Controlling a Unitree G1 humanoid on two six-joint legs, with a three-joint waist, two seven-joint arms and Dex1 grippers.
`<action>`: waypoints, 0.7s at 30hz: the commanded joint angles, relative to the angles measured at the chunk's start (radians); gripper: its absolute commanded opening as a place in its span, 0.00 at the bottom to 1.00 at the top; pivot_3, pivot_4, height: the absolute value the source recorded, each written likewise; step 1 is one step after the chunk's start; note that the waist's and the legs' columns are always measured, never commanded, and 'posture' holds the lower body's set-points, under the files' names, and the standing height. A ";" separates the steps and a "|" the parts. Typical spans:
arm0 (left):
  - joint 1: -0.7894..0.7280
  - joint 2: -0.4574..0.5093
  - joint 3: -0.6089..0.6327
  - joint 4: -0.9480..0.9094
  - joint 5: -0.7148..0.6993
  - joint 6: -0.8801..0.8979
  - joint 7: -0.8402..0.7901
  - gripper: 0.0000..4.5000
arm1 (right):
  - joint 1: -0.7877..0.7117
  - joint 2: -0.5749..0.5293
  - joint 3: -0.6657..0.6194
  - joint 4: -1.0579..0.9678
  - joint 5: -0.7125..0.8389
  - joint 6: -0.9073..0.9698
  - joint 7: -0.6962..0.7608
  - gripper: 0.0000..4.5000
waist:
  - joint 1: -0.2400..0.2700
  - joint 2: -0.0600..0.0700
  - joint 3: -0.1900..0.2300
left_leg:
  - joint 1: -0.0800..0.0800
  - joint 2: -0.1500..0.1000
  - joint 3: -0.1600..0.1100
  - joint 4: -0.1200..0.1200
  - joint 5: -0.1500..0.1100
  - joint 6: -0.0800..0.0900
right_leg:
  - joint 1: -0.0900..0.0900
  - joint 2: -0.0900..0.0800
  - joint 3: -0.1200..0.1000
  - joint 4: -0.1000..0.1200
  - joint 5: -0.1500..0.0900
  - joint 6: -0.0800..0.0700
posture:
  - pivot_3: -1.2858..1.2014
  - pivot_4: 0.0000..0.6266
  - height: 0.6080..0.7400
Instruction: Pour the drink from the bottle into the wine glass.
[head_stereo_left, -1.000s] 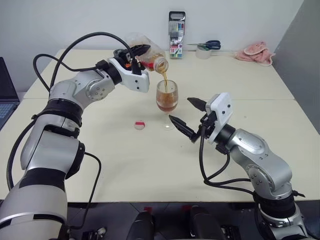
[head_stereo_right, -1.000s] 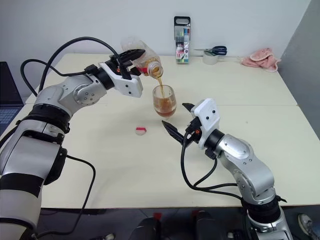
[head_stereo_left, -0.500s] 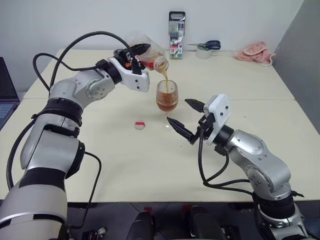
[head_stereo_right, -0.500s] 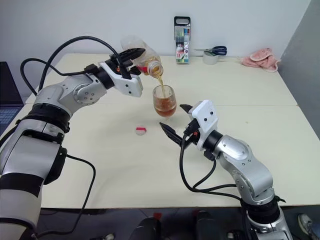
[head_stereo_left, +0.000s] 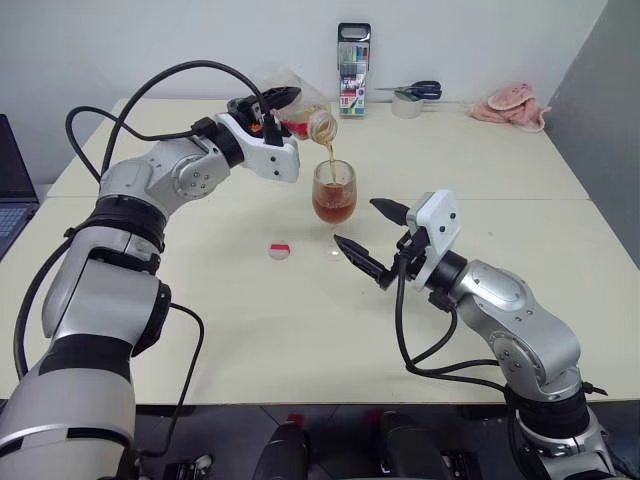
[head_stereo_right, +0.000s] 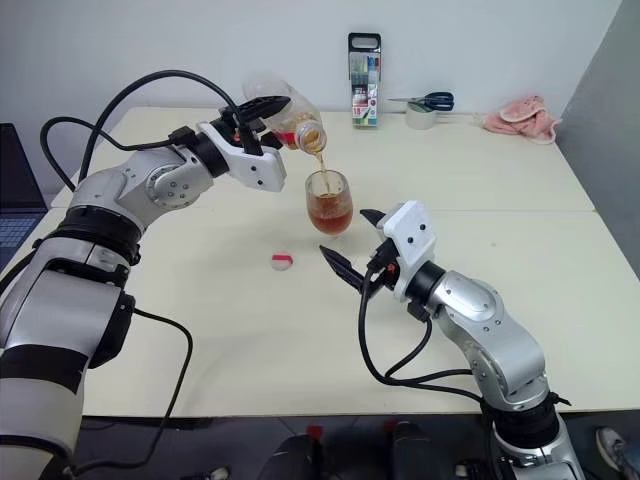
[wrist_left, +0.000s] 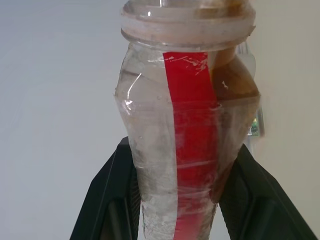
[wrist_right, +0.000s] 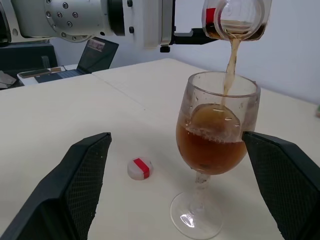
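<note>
While tilted mouth-down over wine glass (head_stereo_left: 334, 195) on table (head_stereo_left: 250, 310): bottle (head_stereo_left: 300, 117), clamped in left gripper (head_stereo_left: 268, 103); drink (wrist_right: 231, 62) streaming into bowl, over half full. Right gripper (head_stereo_left: 378, 240): fingers spread wide, empty, just beside glass bowl. Cap (head_stereo_left: 280, 249): loose, near glass.
</note>
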 joint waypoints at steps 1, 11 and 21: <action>0.016 -0.006 0.060 -0.033 -0.092 0.016 -0.043 0.38 | -0.006 0.008 0.009 -0.024 -0.019 -0.052 0.006 1.00 | 0.000 0.000 0.000 | 0.000 0.000 0.000 0.000 0.000 0.000 | 0.000 0.000 0.000 0.000 0.000 0.000 | 0.52 0.24 1.00; 0.180 -0.106 0.243 -0.210 -0.441 0.222 -0.302 0.38 | -0.034 0.011 0.046 0.018 -0.073 -0.113 0.041 1.00 | -0.002 0.000 0.000 | 0.000 0.000 0.000 0.000 0.001 -0.002 | 0.000 0.000 0.000 0.000 0.000 0.000 | 0.52 0.24 1.00; 0.547 -0.087 0.544 -0.639 -0.812 0.913 -0.454 0.38 | -0.114 -0.073 0.052 -0.002 0.032 0.049 0.186 1.00 | -0.033 0.000 -0.001 | 0.002 0.001 -0.001 0.000 0.001 -0.001 | 0.000 0.000 0.001 0.004 0.000 0.000 | 0.52 0.24 1.00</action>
